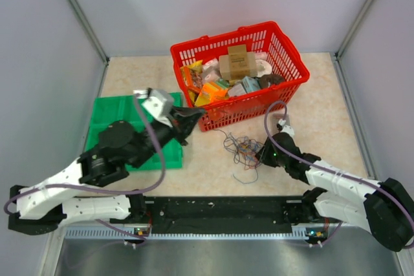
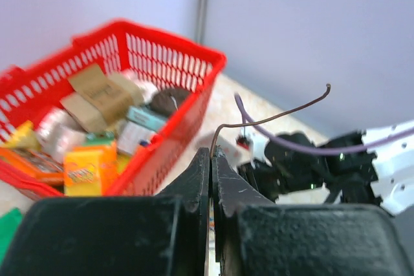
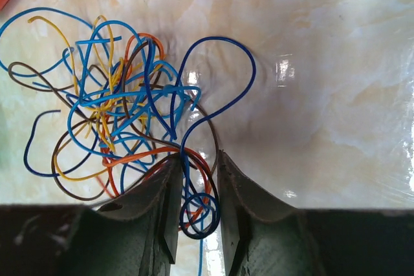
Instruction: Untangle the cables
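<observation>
The cables (image 1: 242, 147) lie as a small tangle of blue, orange, yellow and brown wires on the table in front of the basket. In the right wrist view the tangle (image 3: 123, 101) spreads to the upper left. My right gripper (image 3: 197, 159) is low over its edge, jaws a little apart. A dark blue loop (image 3: 200, 214) and orange strands run between the fingers, with a gap beside them. My left gripper (image 2: 212, 153) is raised above the table and shut on one thin brown wire (image 2: 278, 117), which curls up and to the right. From above, the left gripper (image 1: 194, 116) is near the basket's front left corner and the right gripper (image 1: 261, 154) is at the tangle's right side.
A red basket (image 1: 284, 43) full of packets and a cardboard box stands at the back centre, close behind the tangle. A green tray (image 1: 110, 111) lies at the left under the left arm. The right arm (image 2: 310, 159) shows in the left wrist view.
</observation>
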You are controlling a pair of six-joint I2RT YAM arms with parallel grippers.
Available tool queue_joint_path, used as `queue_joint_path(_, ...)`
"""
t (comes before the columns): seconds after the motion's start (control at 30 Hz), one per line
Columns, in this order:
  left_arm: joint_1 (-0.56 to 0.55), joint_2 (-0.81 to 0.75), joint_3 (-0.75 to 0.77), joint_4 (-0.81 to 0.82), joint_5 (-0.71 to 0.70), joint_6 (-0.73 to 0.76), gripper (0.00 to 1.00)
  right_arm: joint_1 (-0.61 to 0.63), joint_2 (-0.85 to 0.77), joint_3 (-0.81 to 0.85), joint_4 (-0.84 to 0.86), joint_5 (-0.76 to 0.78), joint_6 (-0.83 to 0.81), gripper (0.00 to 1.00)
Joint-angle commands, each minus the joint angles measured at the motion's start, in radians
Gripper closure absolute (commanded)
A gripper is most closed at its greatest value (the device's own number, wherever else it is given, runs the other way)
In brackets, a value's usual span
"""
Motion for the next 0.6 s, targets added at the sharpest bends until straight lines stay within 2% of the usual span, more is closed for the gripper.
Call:
queue_joint_path(0.0,-0.002,-0.076,0.108,-0.03,-0.103,0.106,1.0,0.009,-0.006,-0.003,0.008,0.096,0.023,0.7)
queue_joint_path(0.1,-0.002,-0.103,0.163,-0.042,-0.116,0.144,1.0,0.006,-0.015,-0.006,-0.004,0.124,0.019,0.68)
queue_joint_path(0.3,-0.002,-0.114,0.26,-0.064,-0.123,0.19,1.0,-0.023,-0.053,-0.023,-0.037,0.17,0.013,0.74)
queue_joint_path(0.43,-0.002,-0.079,0.269,-0.116,-0.106,0.131,1.0,-0.058,-0.107,-0.023,-0.078,0.198,-0.026,0.78)
queue_joint_path(0.57,-0.002,-0.06,0.208,-0.154,-0.118,0.049,1.0,-0.132,-0.15,-0.03,-0.106,0.175,-0.044,0.78)
